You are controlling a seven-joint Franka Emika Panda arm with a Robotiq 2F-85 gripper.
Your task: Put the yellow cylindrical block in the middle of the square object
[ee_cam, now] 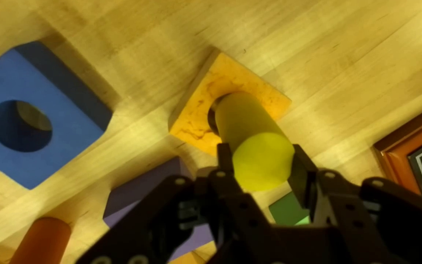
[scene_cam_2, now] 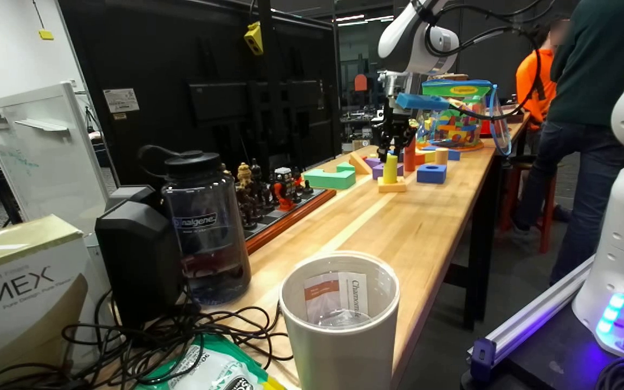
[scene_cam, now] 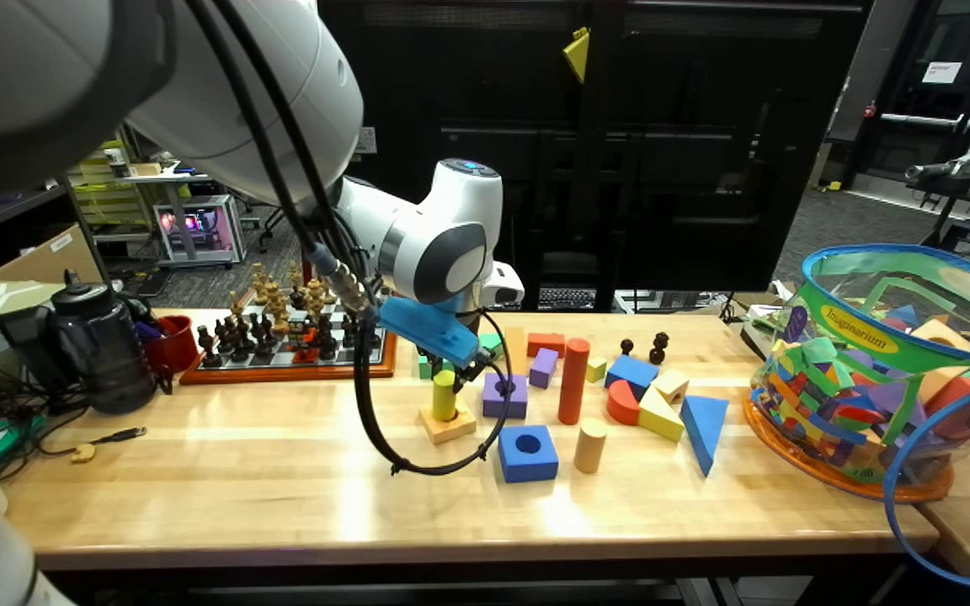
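Note:
The yellow cylindrical block [scene_cam: 445, 400] stands nearly upright at the middle of the square orange-tan block [scene_cam: 461, 427]. In the wrist view, the yellow block [ee_cam: 264, 163] has its lower end at the round hole of the square block [ee_cam: 192, 126], with a dark gap showing on one side. How deep it sits in the hole cannot be told. My gripper [ee_cam: 261, 156] has one finger on each side of the yellow block's upper end and is shut on it. In an exterior view, the gripper [scene_cam_2: 391, 154] points down over the block.
A blue block with a hole [scene_cam: 527, 467], a purple block [scene_cam: 514, 406], a tall red cylinder [scene_cam: 573, 383] and a tan cylinder [scene_cam: 590, 446] stand close by. A green block [scene_cam_2: 328, 180] and a chessboard [scene_cam: 283, 373] lie behind. A clear bin of blocks [scene_cam: 847, 328] stands apart.

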